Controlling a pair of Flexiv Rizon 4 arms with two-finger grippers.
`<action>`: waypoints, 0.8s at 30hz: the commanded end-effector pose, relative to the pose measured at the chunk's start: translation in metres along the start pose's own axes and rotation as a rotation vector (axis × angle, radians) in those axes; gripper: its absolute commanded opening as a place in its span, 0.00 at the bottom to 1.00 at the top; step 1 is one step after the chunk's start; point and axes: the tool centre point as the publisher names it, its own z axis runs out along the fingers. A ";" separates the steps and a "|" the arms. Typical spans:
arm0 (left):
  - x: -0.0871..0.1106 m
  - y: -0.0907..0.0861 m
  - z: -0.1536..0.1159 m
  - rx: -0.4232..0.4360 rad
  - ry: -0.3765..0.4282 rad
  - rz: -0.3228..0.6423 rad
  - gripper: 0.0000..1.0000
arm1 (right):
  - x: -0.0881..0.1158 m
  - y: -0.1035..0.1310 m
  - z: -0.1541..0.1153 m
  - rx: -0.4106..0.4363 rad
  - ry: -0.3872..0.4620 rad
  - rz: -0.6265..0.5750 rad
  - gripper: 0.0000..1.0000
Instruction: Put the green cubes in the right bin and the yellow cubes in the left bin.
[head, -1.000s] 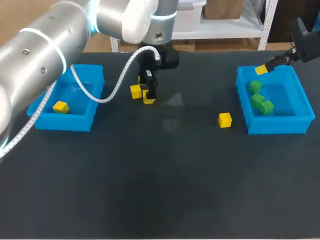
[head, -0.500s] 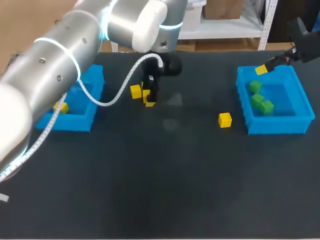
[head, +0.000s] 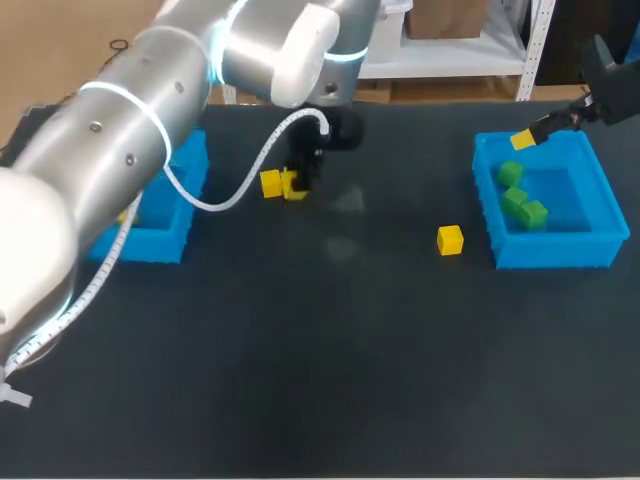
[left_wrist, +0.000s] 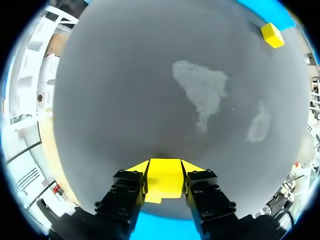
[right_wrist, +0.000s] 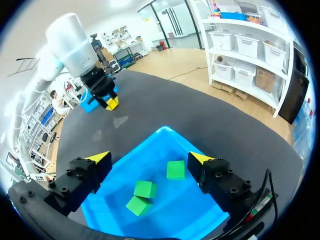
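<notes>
Greens look done, three small green cubes (head: 515, 198) in the blue plastic right bin (head: 548, 252) below my spread-open right gripper (right_wrist: 151, 159), but my left gripper (left_wrist: 164, 175) clamps one small yellow cube (left_wrist: 164, 186) far from that bin, and two loose yellow cubes (head: 450, 239) wait outside it.

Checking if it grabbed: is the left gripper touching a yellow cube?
Touching. Left wrist view: the left gripper squeezes the yellow cube between both fingers.

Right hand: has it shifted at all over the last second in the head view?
No. The right hand stays open over the far rim of the right bin, at the same spot relative to the bin's corners in all three head views.
</notes>
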 end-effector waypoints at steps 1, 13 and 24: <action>0.019 -0.010 -0.032 -0.038 -0.076 -0.032 0.00 | 0.001 0.001 0.000 0.001 -0.003 -0.001 1.00; 0.105 0.022 -0.094 -0.113 -0.259 -0.499 0.00 | 0.001 0.001 0.000 0.001 -0.003 -0.001 1.00; 0.218 0.010 -0.065 -0.101 -0.091 -0.763 0.00 | 0.001 0.001 0.000 0.001 -0.003 -0.001 1.00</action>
